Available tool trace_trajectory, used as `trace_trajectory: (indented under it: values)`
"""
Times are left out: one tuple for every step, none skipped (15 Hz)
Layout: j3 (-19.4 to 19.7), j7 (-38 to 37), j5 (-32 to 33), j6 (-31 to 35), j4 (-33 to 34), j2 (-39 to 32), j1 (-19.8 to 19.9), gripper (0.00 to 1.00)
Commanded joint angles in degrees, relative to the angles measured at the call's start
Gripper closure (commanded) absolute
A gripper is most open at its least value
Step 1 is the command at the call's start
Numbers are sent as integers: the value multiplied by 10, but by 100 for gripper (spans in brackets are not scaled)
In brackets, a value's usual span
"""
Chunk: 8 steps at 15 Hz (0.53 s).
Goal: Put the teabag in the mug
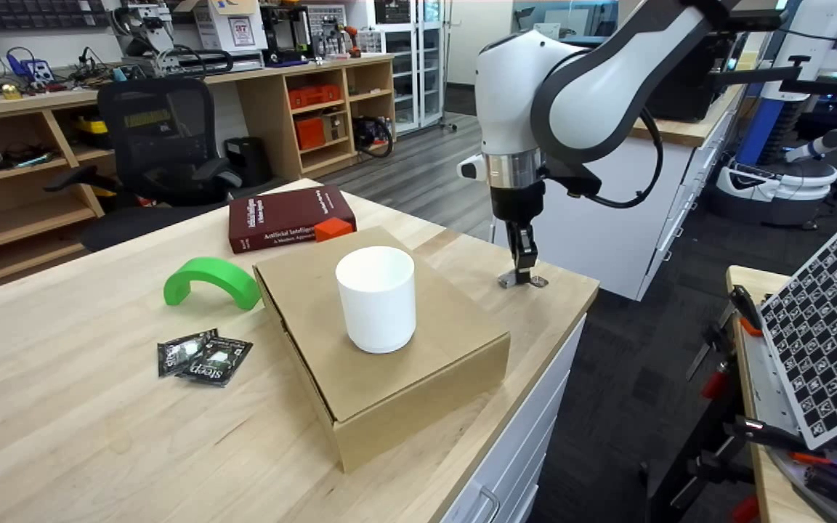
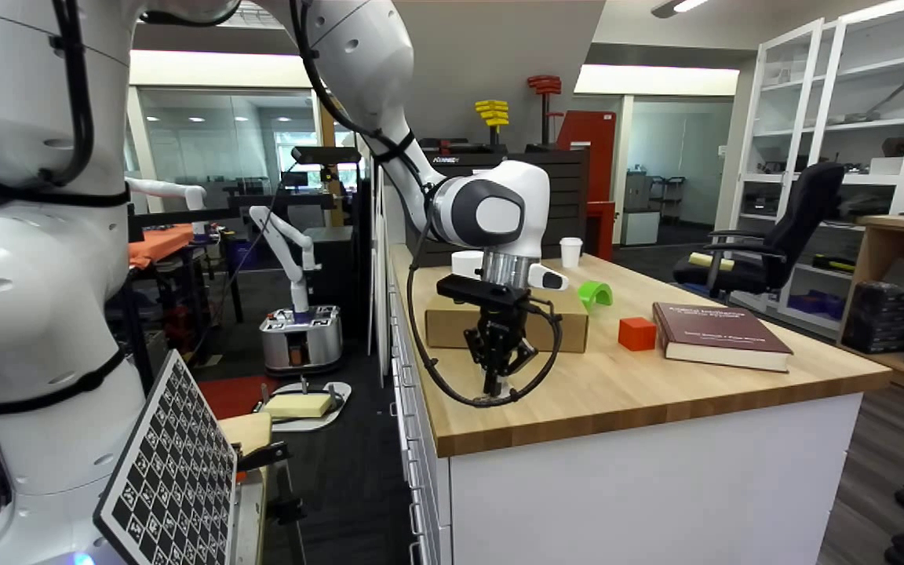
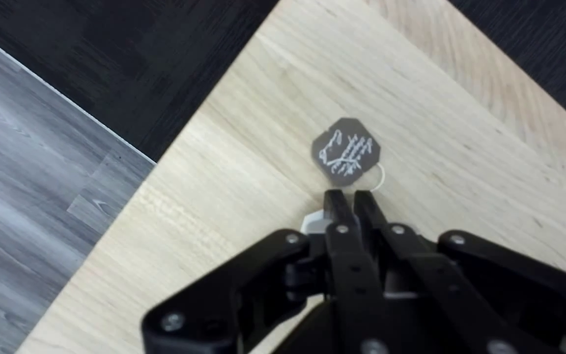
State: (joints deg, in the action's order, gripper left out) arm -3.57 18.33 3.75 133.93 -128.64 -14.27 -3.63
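Where the teabag (image 3: 315, 223) shows: half-hidden by the pincer (image 3: 349, 193) (long axis unclear)
Mug (image 1: 378, 312): upright
Pincer: closed, grip unclear
Tag (image 3: 346, 152): lettering clear in wrist view only

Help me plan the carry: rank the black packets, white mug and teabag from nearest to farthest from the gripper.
In an exterior view, from the gripper:
1. Teabag: on the wooden table, at the gripper.
2. White mug: left in the picture, on the cardboard box.
3. Black packets: farther left, on the table past the box.
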Motion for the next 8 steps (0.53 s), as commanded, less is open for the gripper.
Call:
trace_trajectory:
  values:
    - [-12, 1, -5, 6, 13, 29, 4, 97]
    - [-14, -1, -4, 5, 27, 31, 2, 96]
    - [-15, -2, -1, 4, 40, 31, 1, 96]
    - [-16, -6, 4, 4, 55, 29, 0, 97]
    - [-16, -7, 6, 5, 68, 28, -1, 97]
    - [-17, -10, 9, 5, 83, 24, -2, 97]
    - [-17, -11, 9, 3, 96, 19, -2, 97]
    - [-18, -13, 8, 2, 103, 20, -3, 96]
